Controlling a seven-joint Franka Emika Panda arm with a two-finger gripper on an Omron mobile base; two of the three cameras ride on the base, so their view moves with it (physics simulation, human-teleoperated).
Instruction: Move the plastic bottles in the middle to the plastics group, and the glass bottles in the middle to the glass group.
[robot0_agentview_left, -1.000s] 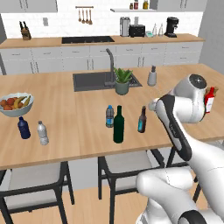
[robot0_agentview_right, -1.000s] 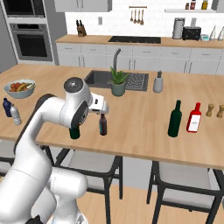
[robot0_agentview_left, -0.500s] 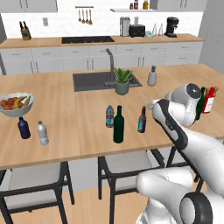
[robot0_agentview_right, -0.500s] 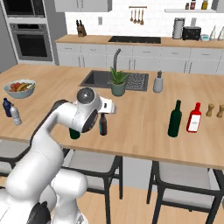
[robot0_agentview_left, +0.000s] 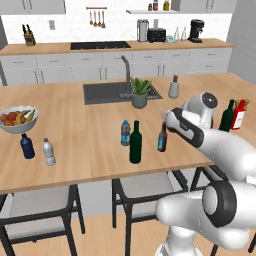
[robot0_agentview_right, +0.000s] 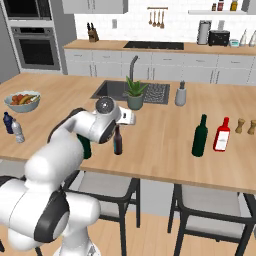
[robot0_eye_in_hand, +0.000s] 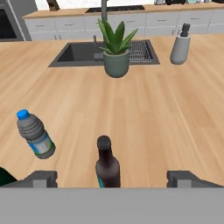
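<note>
Gripper (robot0_eye_in_hand: 111, 178) jaws spread wide, holding nothing. In the hand view both finger tips sit at the bottom edge, well apart, with the brown bottle (robot0_eye_in_hand: 107, 166) upright between them at bottom centre, touching neither.

Left base view, centre of frame: brown bottle (robot0_agentview_left: 162, 138) stands on the wooden island counter (robot0_agentview_left: 75, 130), just left of the arm's wrist. Tall dark green wine bottle (robot0_agentview_left: 135, 143) is just left of it, nearer the counter's front edge. Clear water bottle (robot0_agentview_left: 125, 133) with blue cap is just behind and left of the green one.

Plastics group, left of frame: navy bottle (robot0_agentview_left: 27, 146) and silvery-clear bottle (robot0_agentview_left: 48, 152) side by side, near the front edge.

Glass group, right of frame: green wine bottle (robot0_agentview_left: 227, 116) and red bottle (robot0_agentview_left: 239, 115) with white label, just beside each other. Right base view shows the pair clearly, green one (robot0_agentview_right: 200, 136) left of the red (robot0_agentview_right: 221, 135).

Containers:
- fruit bowl (robot0_agentview_left: 18, 120), left edge, above the plastics group: holds mixed fruit, orange and yellow pieces; can't tell what kinds.
- grey pot (robot0_eye_in_hand: 116, 64), upper centre of the hand view: holds a spiky green plant (robot0_eye_in_hand: 113, 36). It stands at the front rim of the sink (robot0_eye_in_hand: 75, 53).
- sink basin: dark; contents unclear.

Grey dispenser (robot0_eye_in_hand: 180, 44) stands upper right in the hand view, right of the sink.
</note>
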